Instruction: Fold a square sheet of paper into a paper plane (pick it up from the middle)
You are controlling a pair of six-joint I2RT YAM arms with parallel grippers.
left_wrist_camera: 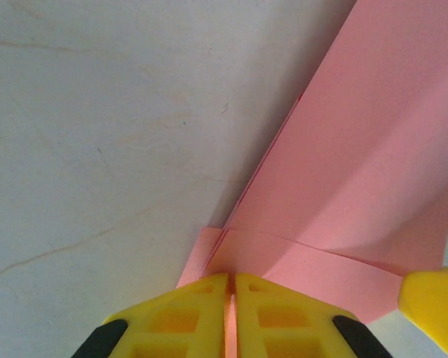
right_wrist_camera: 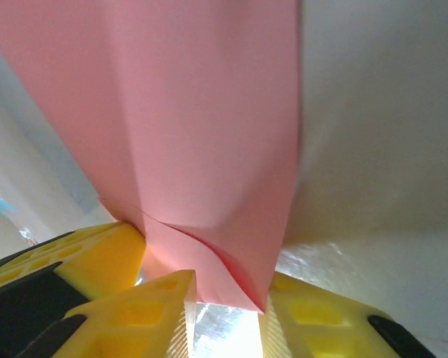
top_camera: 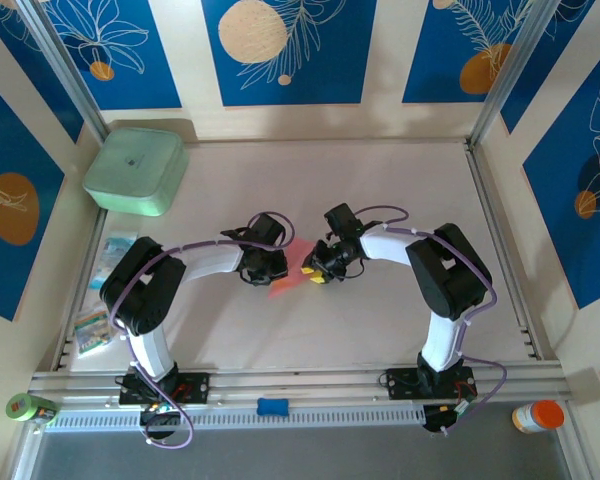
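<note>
One desk (top_camera: 380, 200), pale. One square sheet of paper (top_camera: 283, 284), pink, part-folded, at the desk's middle between both arms. Left tool (left_wrist_camera: 230, 287): pressed together, pinching the sheet's folded end. Right tool (right_wrist_camera: 225, 302): jaws narrowly apart about the crease; grip cannot be told. Advice: close squarely on the crease, no twisting.

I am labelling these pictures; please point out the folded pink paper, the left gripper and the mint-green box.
folded pink paper (left_wrist_camera: 373, 149), left wrist view, on its broad flap.
left gripper (left_wrist_camera: 231, 280), left wrist view, between its yellow fingertips.
mint-green box (top_camera: 137, 170), top external view, middle of its lid.
</note>
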